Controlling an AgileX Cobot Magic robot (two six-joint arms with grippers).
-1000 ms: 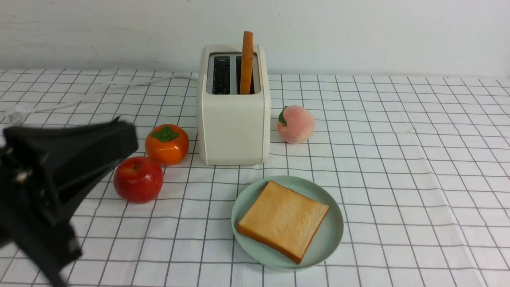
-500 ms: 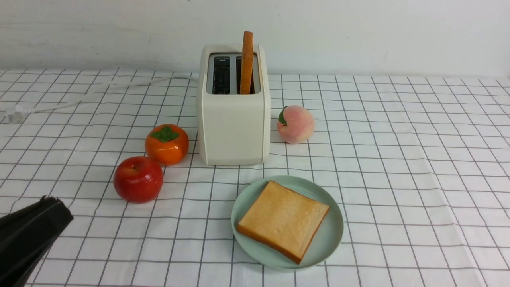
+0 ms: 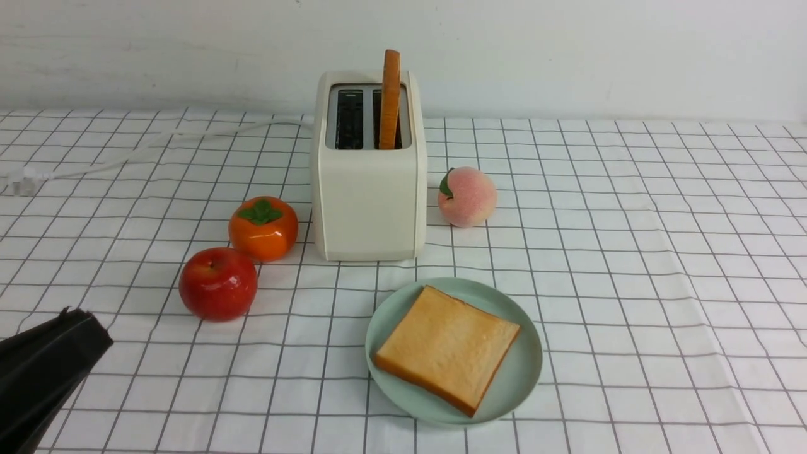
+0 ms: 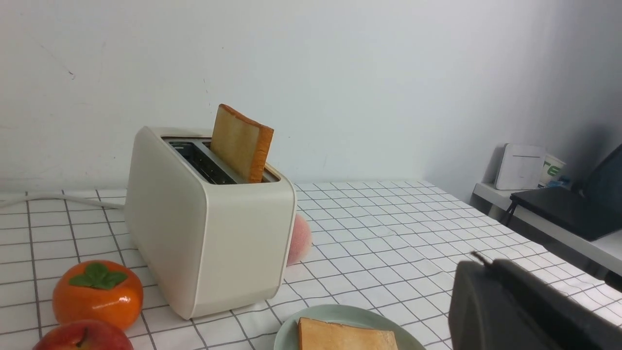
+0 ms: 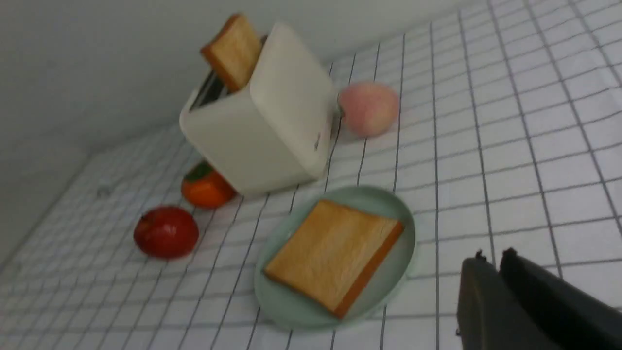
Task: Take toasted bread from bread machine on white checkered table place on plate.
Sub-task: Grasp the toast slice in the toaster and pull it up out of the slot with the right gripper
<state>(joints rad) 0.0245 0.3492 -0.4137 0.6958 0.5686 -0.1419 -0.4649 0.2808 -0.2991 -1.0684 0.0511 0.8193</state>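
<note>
The bread machine (image 3: 369, 170) stands at the back middle of the white checkered table (image 3: 630, 252). One slice of toasted bread (image 3: 390, 98) sticks upright out of its right slot; the left slot is dark and empty. A second slice (image 3: 447, 347) lies flat on the mint-green plate (image 3: 526, 372) in front of it. My left gripper (image 3: 79, 325) is shut and empty high above the table at the near left, well away from the toaster (image 4: 209, 228). In its wrist view it (image 4: 481, 265) shows with its fingers pressed together. My right gripper (image 5: 491, 260) is out of the front view. It is moving fast, well above the table, fingers together, holding nothing.
An orange persimmon (image 3: 263, 228) and a red apple (image 3: 218, 284) sit left of the toaster. A peach (image 3: 467, 197) sits to its right. The white cord (image 3: 126, 151) trails to a plug (image 3: 19, 183) at the far left. A side shelf with a white box (image 4: 520, 166) lies beyond the table's right edge.
My left gripper has dropped from beside the apple to the near left corner and then stayed almost still. Toaster, slices and plate have not moved.
</note>
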